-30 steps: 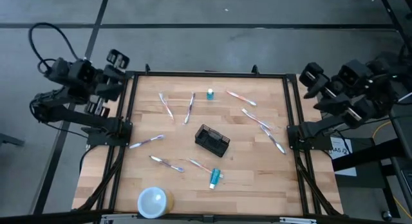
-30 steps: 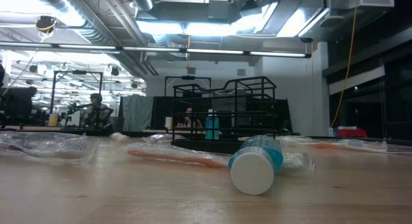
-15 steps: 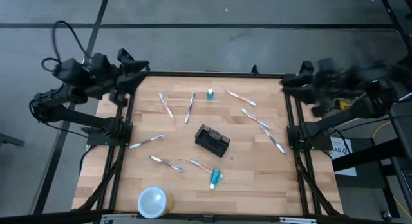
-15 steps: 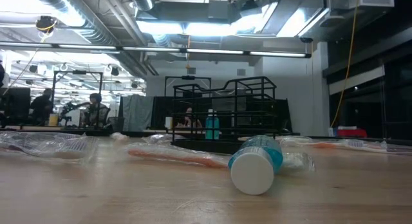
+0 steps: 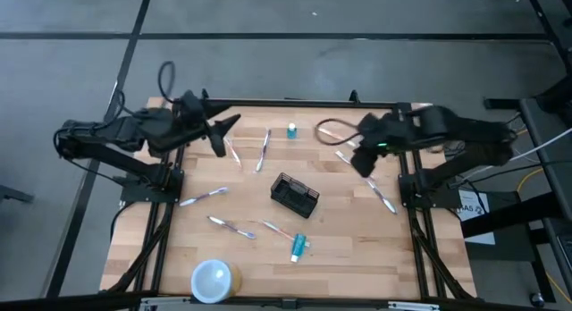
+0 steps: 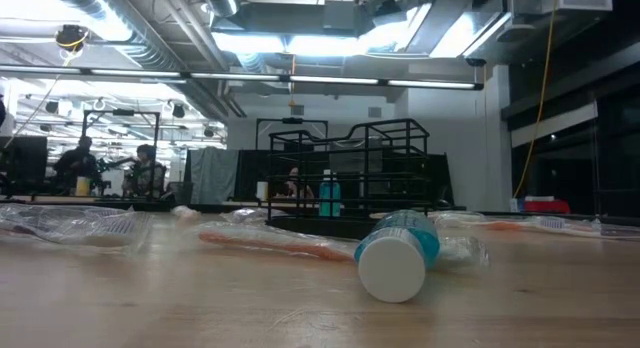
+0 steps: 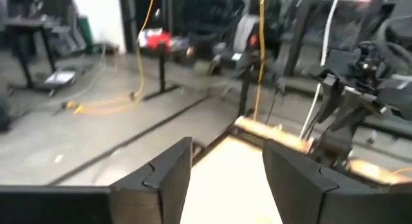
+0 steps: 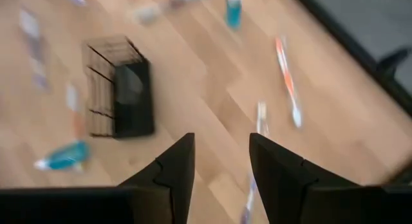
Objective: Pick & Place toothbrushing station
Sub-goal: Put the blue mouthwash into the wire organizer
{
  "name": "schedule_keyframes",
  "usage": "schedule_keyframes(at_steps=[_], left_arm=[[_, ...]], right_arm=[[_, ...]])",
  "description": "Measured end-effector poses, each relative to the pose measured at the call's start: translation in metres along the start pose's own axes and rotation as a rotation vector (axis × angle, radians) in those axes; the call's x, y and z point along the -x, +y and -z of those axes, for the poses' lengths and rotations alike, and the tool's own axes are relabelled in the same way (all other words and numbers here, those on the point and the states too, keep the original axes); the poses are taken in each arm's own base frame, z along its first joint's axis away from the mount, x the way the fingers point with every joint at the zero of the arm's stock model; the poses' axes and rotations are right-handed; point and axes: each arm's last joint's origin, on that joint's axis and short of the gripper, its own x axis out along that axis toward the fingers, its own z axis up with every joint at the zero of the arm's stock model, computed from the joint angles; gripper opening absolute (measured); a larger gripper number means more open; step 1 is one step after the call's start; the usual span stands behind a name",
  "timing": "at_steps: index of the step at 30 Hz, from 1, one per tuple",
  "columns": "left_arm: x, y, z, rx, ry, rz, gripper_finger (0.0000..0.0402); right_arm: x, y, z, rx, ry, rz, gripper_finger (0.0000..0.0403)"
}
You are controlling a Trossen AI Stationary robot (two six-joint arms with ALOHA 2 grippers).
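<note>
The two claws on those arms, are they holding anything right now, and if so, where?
Nothing is held. The left gripper and right gripper both show open, empty jaws above the table; the caddy sits untouched.

Taking the round white cup (image 5: 214, 280) at the table's near-left corner as our landmark, we see a blue tube (image 5: 298, 247) lying to its right. Wrapped toothbrushes (image 5: 231, 226) lie scattered beyond the cup, and a small blue bottle (image 5: 291, 130) stands far across the wooden table (image 5: 349, 248) from it.
</note>
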Motion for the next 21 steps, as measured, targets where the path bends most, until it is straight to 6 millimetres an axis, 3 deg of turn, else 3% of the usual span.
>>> schedule_keyframes(at_steps=[7, 13, 21], left_arm=[[0.001, 0.001, 0.013, 0.067, 0.091, -0.062, 0.0194], [0.022, 0.006, 0.016, 0.121, 0.121, -0.027, 0.0205], [0.045, 0.006, 0.014, 0.157, 0.064, -0.033, 0.0207]], right_arm=[[-0.083, 0.003, -0.011, 0.041, 0.216, 0.001, 0.0151], [-0.146, -0.021, 0.008, -0.003, 0.329, -0.021, 0.0151], [-0.194, -0.048, 0.023, -0.196, 0.274, -0.153, 0.0151]])
